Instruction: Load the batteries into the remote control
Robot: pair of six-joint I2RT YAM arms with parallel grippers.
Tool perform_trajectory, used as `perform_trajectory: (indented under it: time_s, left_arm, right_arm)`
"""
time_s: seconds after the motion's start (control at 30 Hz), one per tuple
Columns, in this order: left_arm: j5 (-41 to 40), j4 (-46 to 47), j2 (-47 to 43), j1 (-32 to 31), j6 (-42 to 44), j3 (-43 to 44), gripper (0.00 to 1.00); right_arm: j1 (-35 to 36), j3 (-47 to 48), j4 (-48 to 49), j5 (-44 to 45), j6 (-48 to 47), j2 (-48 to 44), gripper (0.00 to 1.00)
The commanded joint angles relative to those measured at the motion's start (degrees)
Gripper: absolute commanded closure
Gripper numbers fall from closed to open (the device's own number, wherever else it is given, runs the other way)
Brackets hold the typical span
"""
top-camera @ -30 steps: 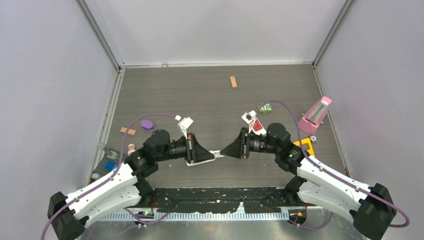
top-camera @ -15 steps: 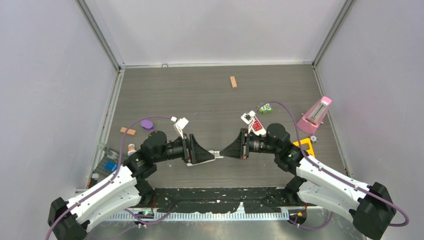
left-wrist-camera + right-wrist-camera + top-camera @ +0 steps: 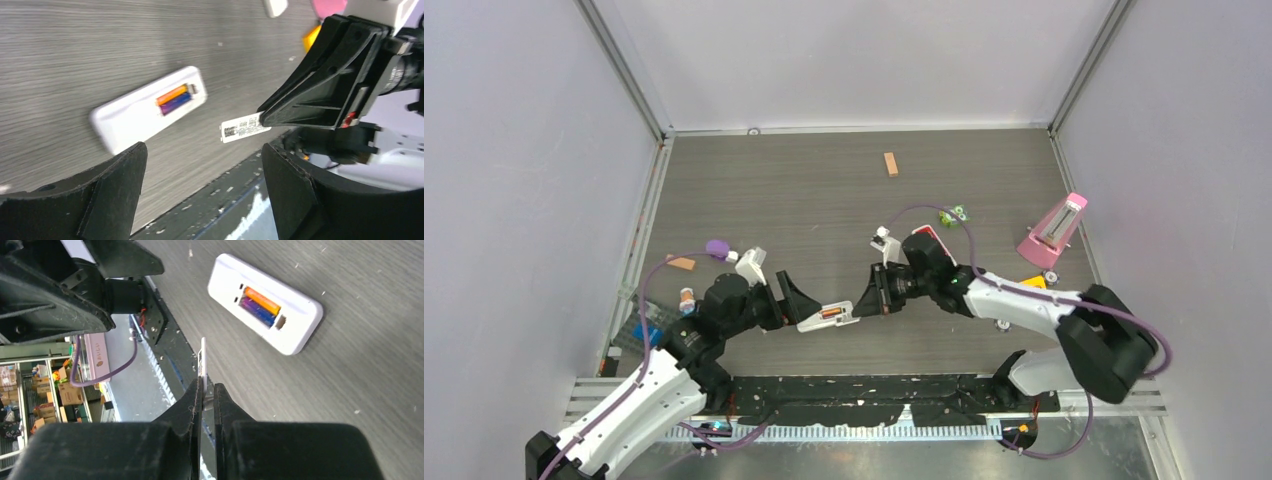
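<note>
Already both batteries seated in remote control, tabletop six o'clock. Right tool clenched on labelled cover, remote's three o'clock; left tool released. Remaining: refit cover.

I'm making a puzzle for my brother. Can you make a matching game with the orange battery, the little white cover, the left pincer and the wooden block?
Things:
1 orange battery
2 white cover
3 left pincer
4 wooden block

States:
A open, holding nothing
B alone on the far part of the table
C inside the remote, beside the purple battery
D pinched in the right pincer

Pairs: 1-C, 2-D, 3-A, 4-B
</note>
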Motion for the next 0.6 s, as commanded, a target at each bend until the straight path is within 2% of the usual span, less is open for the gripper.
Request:
perform_trajectory:
  time_s: [0.0, 0.23, 0.57]
  left_arm:
    - [-7.4, -5.8, -1.5, 0.4, 2.5, -1.1, 0.17]
    - [-10.2, -9.0, -1.8, 0.6, 2.2, -2.8, 0.23]
    - [-17.4, -9.8, -2.6, 0.7, 1.0, -5.2, 0.19]
  right_arm:
    - [0.3, 7.7, 0.4, -2.6, -4.4, 8.1, 0.95]
    - [0.2, 17.9, -6.2, -3.7, -10.2, 17.5, 0.95]
    - [0.3, 23.5, -11.4, -5.5, -11.8, 25.7, 0.94]
